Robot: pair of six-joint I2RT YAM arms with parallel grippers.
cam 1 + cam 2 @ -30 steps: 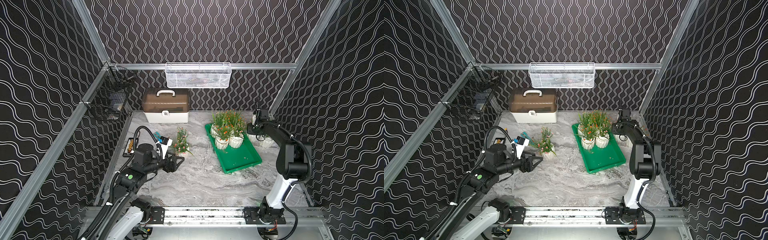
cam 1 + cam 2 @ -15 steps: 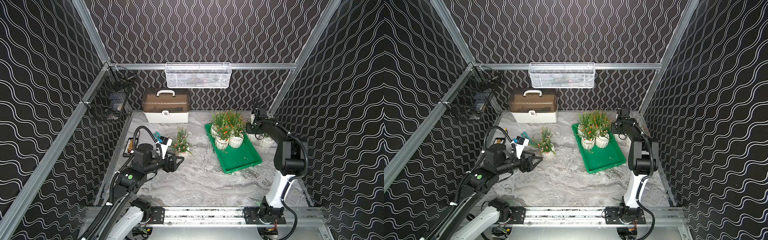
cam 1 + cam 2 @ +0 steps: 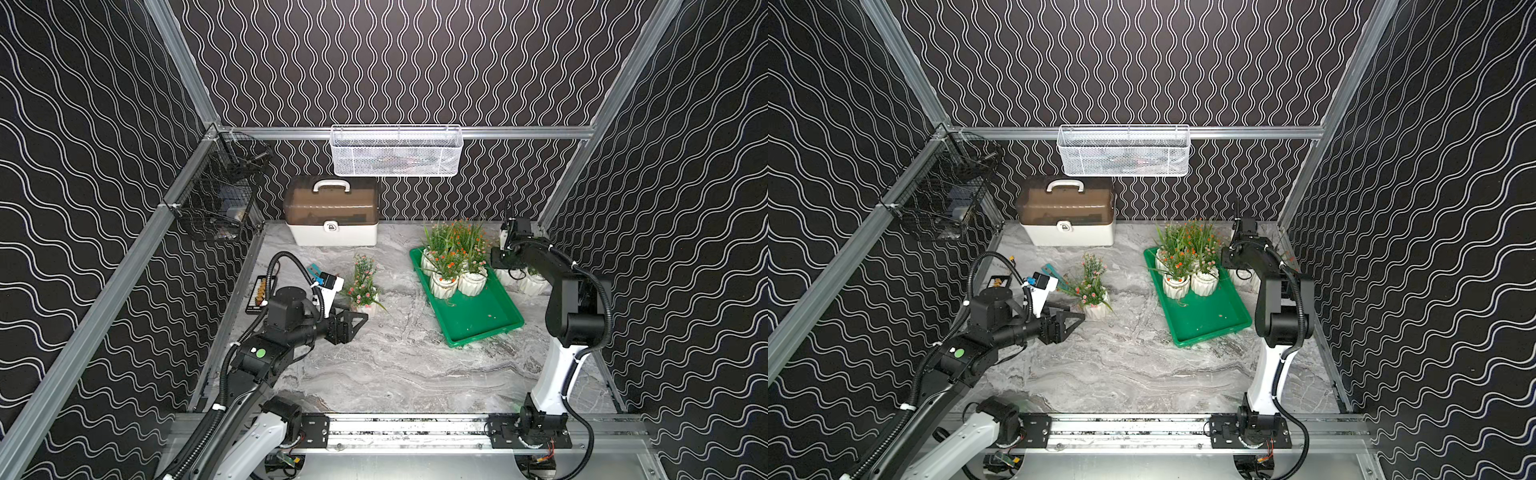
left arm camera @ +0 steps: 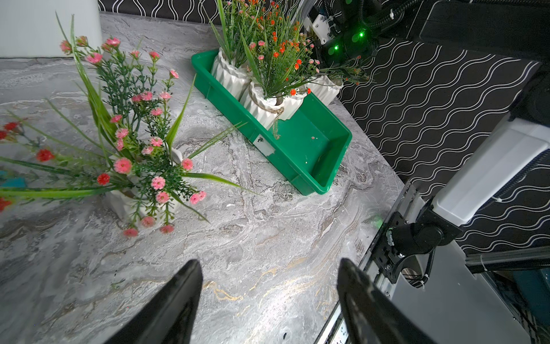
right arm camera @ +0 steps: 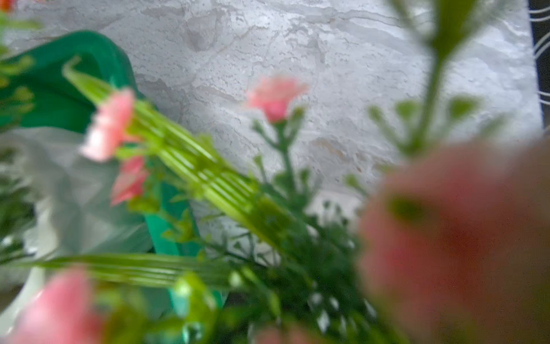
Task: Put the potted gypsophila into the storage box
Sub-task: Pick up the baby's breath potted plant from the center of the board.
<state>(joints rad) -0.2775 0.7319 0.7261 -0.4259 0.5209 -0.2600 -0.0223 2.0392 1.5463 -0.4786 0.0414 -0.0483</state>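
Observation:
The storage box (image 3: 478, 320) is a green tray right of the table's centre, with several potted gypsophila (image 3: 444, 284) bunched at its far end. One pink-flowered pot (image 3: 365, 306) stands alone on the marble, left of the tray. My left gripper (image 3: 358, 321) hovers just in front of that pot, open and empty, as its wrist view (image 4: 269, 262) shows. Two more pots (image 3: 532, 284) sit right of the tray, outside it. My right gripper (image 3: 508, 269) reaches down among them. Blurred pink flowers and stems (image 5: 208, 184) fill its wrist view and hide the jaws.
A white case with a brown lid (image 3: 332, 216) stands at the back. A white mesh basket (image 3: 397, 151) hangs on the rear rail and a black wire basket (image 3: 220, 203) on the left wall. Small items (image 3: 259, 289) lie by the left wall.
The right arm has leaned forward and lowered its wrist toward the pots right of the tray. The left arm and all pots in view have stayed put.

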